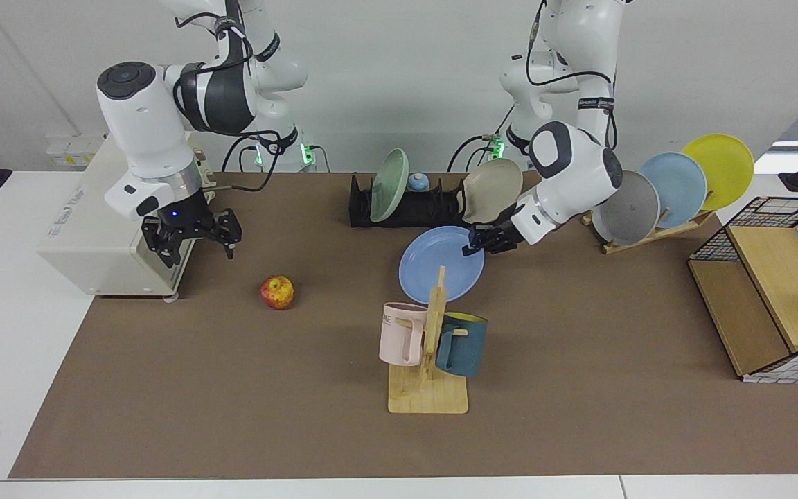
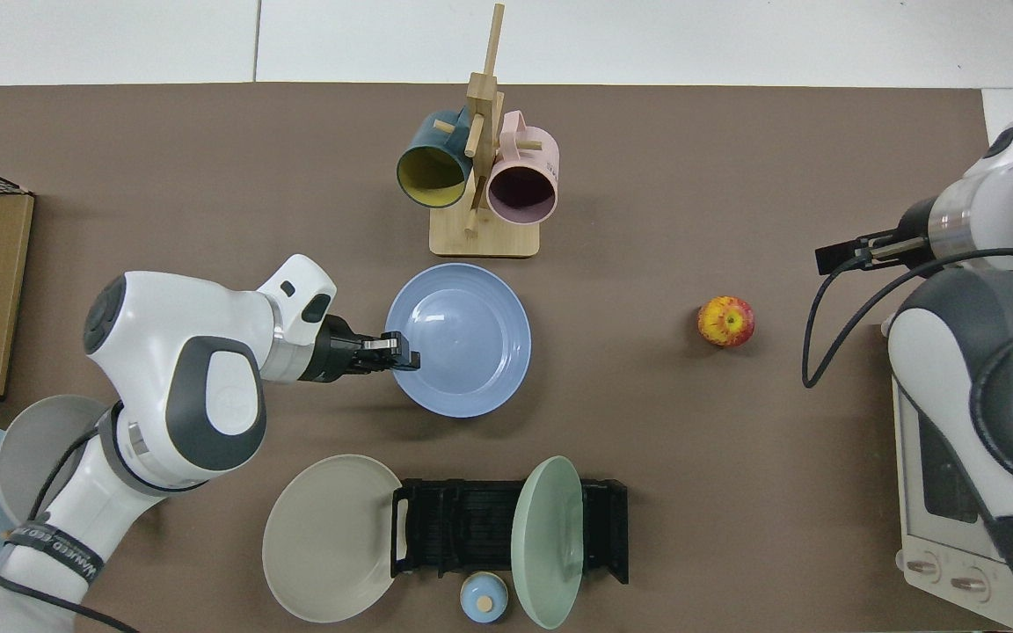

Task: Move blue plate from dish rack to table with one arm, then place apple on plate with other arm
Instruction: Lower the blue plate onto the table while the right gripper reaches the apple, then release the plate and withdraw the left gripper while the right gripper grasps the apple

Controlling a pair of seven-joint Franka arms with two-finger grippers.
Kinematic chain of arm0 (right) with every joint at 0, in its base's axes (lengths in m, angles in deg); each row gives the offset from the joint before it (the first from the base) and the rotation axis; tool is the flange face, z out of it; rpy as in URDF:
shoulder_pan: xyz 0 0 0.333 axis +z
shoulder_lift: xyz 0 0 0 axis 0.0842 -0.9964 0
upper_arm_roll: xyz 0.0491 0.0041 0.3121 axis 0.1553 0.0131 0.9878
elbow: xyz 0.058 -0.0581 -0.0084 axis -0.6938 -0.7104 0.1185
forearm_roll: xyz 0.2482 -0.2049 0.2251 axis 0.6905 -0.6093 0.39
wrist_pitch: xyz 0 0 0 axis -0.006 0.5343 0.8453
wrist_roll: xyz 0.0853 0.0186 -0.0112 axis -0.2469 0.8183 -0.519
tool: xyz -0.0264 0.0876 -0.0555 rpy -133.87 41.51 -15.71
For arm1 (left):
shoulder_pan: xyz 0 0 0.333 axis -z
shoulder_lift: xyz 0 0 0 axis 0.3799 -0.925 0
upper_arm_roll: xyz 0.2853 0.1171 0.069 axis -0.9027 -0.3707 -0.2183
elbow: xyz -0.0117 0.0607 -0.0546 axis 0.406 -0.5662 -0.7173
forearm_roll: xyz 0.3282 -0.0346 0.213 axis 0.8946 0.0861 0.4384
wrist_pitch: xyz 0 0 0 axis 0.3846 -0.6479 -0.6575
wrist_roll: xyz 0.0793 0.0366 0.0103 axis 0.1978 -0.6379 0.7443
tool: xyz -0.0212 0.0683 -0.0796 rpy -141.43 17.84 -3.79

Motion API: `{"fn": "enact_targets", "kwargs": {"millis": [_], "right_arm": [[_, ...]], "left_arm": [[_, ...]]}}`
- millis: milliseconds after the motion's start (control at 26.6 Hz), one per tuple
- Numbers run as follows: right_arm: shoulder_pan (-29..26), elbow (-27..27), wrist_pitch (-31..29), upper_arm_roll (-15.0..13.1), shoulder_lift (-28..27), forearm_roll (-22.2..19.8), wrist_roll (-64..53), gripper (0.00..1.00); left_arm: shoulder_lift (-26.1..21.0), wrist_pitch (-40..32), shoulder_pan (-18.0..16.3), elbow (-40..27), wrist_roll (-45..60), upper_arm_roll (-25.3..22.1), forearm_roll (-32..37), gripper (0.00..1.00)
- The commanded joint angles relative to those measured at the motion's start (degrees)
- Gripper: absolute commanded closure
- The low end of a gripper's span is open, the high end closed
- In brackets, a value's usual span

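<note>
Taking the mug tree (image 1: 433,346) as landmark in the facing view: the plate (image 1: 440,263) lies just behind it, the dish rack (image 1: 413,204) farther behind, the apple (image 1: 277,292) to its left, the plate stand (image 1: 655,232) behind to its right.

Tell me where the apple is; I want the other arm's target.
In the top view the apple lies alone on the brown mat, right of the blue plate and left of the toaster oven.
</note>
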State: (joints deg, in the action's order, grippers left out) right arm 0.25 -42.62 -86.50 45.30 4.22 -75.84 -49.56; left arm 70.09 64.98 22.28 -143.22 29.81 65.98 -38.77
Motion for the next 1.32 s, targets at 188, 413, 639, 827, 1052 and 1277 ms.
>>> {"fn": "enact_targets", "kwargs": {"millis": [188,413,639,827,1052,1277], "right_arm": [[1.15,-5.34,-2.78,0.07,-0.26,4.17,-0.90,0.00],[3.00,-9.55,-5.94,0.07,-0.17,4.89,-1.60,0.00],[4.06,-14.30,-11.92,0.07,-1.31,4.89,-2.74,0.00],[4.15,-17.20,-15.43,0.16,-2.63,5.06,-3.80,0.00],[6.60,-19.05,-19.30,0.34,-4.21,6.55,-3.98,0.00],[6.87,-20.02,-20.53,0.25,-5.36,7.79,-6.25,0.00]], "left_arm": [[-9.84,14.22,2.86,2.78,-0.05,6.29,-2.85,0.88],[-9.93,14.31,4.09,2.96,0.39,6.29,-2.41,0.51],[-9.31,15.10,5.59,5.15,4.87,6.12,3.28,0.06],[-7.82,10.99,4.80,9.63,14.61,5.59,15.67,0.00],[-5.28,-3.07,3.13,16.48,22.89,5.68,33.78,0.01],[1.84,-14.07,1.82,18.69,23.77,5.06,39.77,0.00]]}}
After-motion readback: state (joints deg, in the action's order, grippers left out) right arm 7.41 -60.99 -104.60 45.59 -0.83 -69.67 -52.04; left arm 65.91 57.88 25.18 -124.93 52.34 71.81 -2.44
